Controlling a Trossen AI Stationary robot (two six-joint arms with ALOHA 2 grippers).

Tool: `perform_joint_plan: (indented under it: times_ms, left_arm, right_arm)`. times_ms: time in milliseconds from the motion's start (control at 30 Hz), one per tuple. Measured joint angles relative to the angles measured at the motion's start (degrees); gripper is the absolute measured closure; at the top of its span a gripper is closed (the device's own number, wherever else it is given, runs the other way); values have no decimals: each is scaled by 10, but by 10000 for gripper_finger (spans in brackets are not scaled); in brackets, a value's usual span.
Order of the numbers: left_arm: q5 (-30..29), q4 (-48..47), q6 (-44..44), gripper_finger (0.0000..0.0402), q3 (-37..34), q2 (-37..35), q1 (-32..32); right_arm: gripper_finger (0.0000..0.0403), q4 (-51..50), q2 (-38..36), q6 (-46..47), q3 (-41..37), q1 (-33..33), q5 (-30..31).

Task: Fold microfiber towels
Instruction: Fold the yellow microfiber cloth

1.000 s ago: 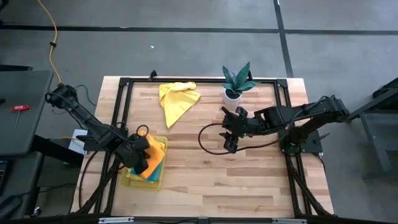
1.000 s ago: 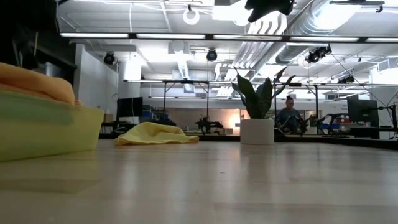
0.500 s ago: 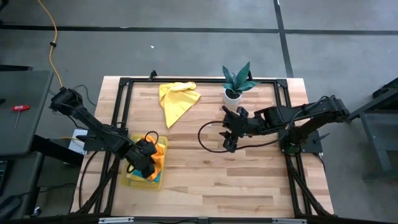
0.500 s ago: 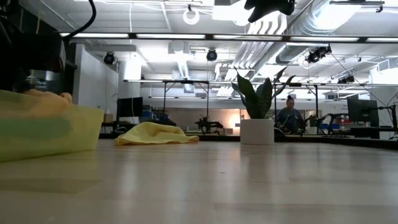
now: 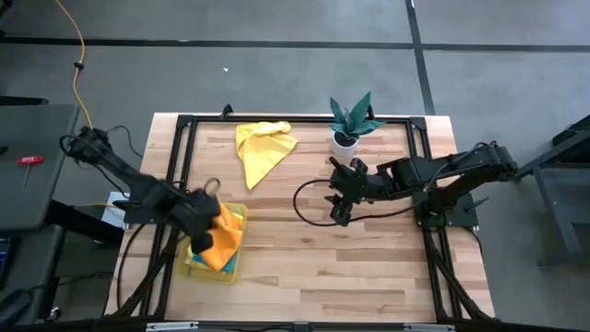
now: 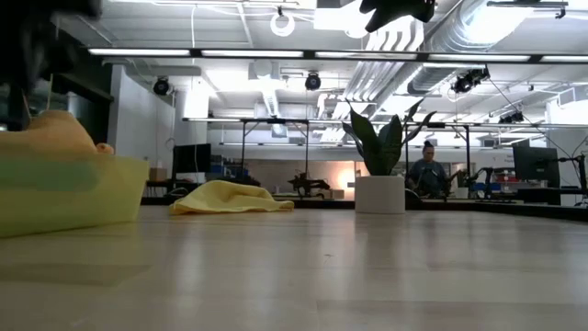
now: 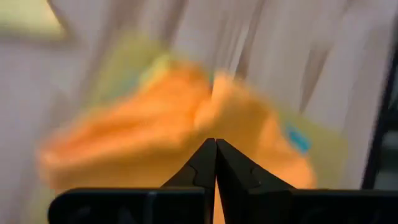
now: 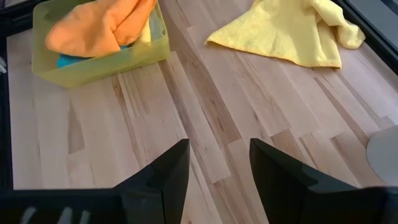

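The yellow plastic tray (image 5: pixel 236 263) sits on the tabletop (image 5: pixel 323 267) close to its left edge and toward the near edge. It holds a pile of microfiber towels: an orange towel (image 5: pixel 218 242) lies on top, with a teal towel (image 8: pixel 69 60) and a strip of yellow cloth showing beneath it in the right wrist view. The left gripper (image 5: pixel 201 216) is over the far left part of the tray, directly at the orange towel. In the left wrist view its two dark fingers (image 7: pixel 200 169) are pressed tip to tip with no gap, and the orange cloth fills the picture just behind them; whether any fold of it is pinched between the tips cannot be told. In the low view the orange towel bulges above the tray's rim.

The right gripper (image 5: pixel 339 205) hangs over the tabletop right of centre, well apart from the tray, with its fingers (image 8: pixel 166 180) spread apart and nothing between them; bare wood shows in the gap.

A loose yellow towel (image 5: pixel 259 148) lies crumpled and unfolded near the far edge, left of centre. The potted plant (image 5: pixel 351 123) stands to its right, also by the far edge
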Motion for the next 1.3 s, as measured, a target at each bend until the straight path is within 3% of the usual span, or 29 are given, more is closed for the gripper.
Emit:
perform_joint_plan:
  times_ms: [100, 200, 267, 333, 500, 667, 767, 900, 1067, 1300]
  left_arm:
    - [-64, -44, 60, 401, 74, -26, 22]
    - [-163, -32, 122, 400, 140, -39, 56]
    - [-193, -30, 164, 391, 171, -35, 94]
    - [-188, -23, 220, 373, 189, -22, 147]
    - [-98, -18, 295, 301, 182, 50, 288]
    - [-37, 11, 291, 218, 177, 162, 379]
    - [-2, 36, 291, 177, 177, 231, 402]
    - [-5, 43, 261, 145, 177, 307, 415]
    - [-30, 23, 203, 138, 177, 374, 421]
    - [4, 24, 167, 138, 177, 437, 425]
  right_arm:
    - [242, 0, 0, 0, 0, 0, 0]
    - [242, 0, 0, 0, 0, 0, 1]
    - [242, 0, 0, 3, 0, 0, 2]
    - [242, 0, 0, 12, 0, 0, 3]
    - [242, 2, 0, 22, 0, 0, 6]
    - [242, 1, 0, 30, 0, 0, 6]
    - [242, 1, 0, 30, 0, 0, 6]
    - [242, 1, 0, 30, 0, 0, 6]
    - [242, 1, 0, 30, 0, 0, 6]
    - [242, 0, 0, 27, 0, 0, 6]
